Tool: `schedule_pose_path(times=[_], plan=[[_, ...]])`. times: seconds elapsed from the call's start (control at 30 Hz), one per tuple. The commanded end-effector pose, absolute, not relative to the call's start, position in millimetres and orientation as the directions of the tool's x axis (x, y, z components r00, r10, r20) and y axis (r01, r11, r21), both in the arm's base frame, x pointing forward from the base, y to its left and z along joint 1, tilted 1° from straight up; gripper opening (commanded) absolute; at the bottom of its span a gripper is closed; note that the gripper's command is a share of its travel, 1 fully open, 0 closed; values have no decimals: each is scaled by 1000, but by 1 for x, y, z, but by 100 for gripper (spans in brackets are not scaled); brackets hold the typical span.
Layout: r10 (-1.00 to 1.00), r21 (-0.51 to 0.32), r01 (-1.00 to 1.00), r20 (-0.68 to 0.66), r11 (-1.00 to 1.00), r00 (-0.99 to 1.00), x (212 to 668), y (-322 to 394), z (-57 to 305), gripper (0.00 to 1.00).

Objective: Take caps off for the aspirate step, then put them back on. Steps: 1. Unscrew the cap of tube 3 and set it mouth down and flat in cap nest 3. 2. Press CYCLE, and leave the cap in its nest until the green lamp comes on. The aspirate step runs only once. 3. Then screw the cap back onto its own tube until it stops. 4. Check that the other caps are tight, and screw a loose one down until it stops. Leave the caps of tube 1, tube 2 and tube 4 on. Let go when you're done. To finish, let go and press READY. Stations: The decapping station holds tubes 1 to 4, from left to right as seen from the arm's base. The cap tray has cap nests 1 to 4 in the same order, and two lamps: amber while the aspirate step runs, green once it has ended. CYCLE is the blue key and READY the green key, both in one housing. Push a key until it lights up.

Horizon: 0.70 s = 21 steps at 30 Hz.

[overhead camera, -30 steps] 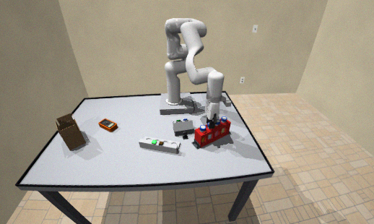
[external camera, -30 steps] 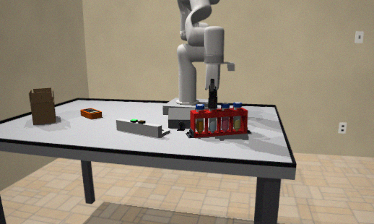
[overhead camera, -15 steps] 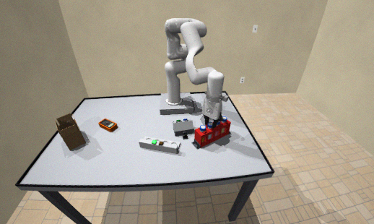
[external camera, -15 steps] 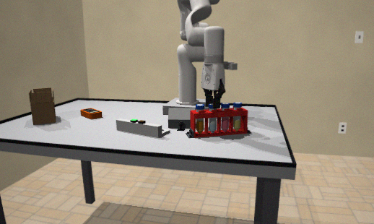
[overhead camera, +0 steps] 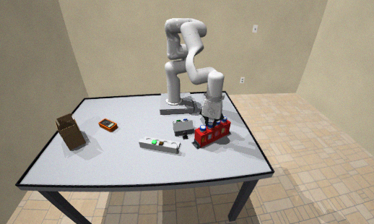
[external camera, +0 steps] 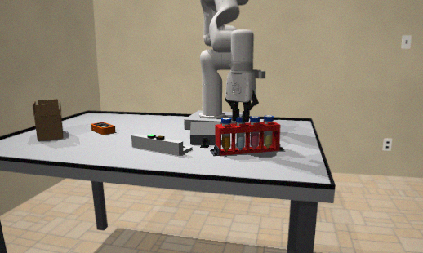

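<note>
Seemingly late in the task: from the top, the hand [overhead camera: 213, 123] is down on the red decapping station [overhead camera: 211, 136], and blue caps show along the row. The cap tray [overhead camera: 169, 146] shows a green lamp [overhead camera: 154, 141], so the aspirate step looks finished. The key housing [overhead camera: 183, 127] is just beside the station; a cardboard box [overhead camera: 71, 131] and an orange device [overhead camera: 107, 124] lie well apart on the bench [overhead camera: 97, 170].

From the exterior, the hand is open at the cap of tube 3 [external camera: 239, 121], on its tube. Probably left: tightening, checking neighbours, READY
</note>
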State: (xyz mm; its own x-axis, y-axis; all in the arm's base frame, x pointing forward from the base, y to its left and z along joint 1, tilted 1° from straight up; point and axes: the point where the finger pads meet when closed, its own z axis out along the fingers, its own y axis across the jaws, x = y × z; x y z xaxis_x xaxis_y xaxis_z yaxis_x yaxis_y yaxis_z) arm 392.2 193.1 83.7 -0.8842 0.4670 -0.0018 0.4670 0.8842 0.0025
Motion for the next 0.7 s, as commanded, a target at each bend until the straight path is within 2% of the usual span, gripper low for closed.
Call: schedule_pose_path(times=[0.0, 0.33, 0.67], plan=[[466, 13, 466, 5, 885, -885, 394, 194, 85, 0], [466, 13, 466, 5, 885, -885, 394, 194, 85, 0], [833, 9, 833, 11, 553, -553, 394, 194, 85, 0]])
